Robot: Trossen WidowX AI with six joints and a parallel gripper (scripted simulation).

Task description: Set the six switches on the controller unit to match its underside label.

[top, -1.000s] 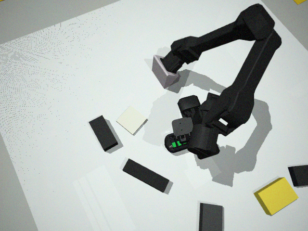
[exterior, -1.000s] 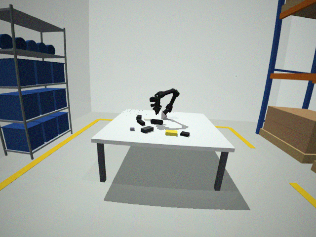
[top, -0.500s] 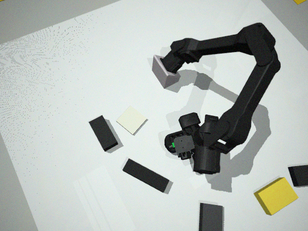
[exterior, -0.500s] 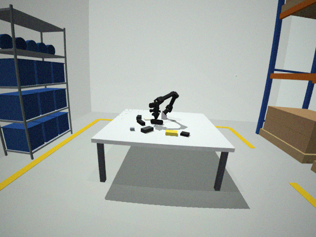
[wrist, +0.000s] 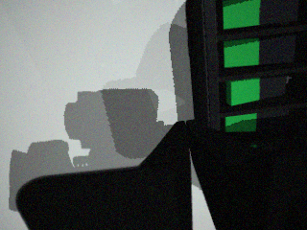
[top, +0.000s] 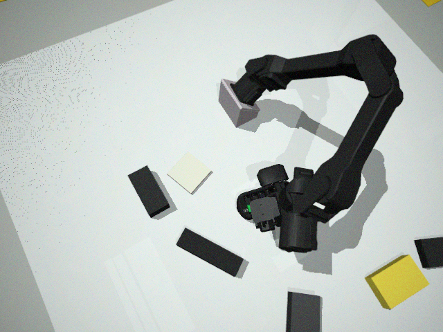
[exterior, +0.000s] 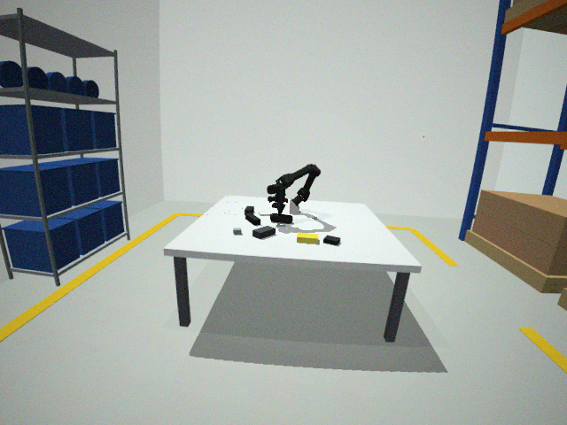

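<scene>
The dark controller unit (top: 241, 206) (exterior: 281, 218) (wrist: 203, 72) sits on the bench under the arm's wrist. The top view shows only part of its rounded left end and a bit of green; the arm covers most of the rest. In the wrist view it fills the upper right, with four green switch ends visible, one above another. The other switches and the underside label are hidden. My gripper (exterior: 279, 212) (wrist: 185, 128) is shut and empty, fingertips together. In the wrist view the tips appear at the unit's left edge, and the right finger covers its lower part. Contact cannot be told.
A cream tile (top: 190, 173), a black block (top: 149, 191) and a long black block (top: 211, 252) lie left of the unit in the top view. A dark grey block (top: 304, 312), a yellow block (top: 397, 282) and another black block (top: 432, 252) lie toward the bottom and right.
</scene>
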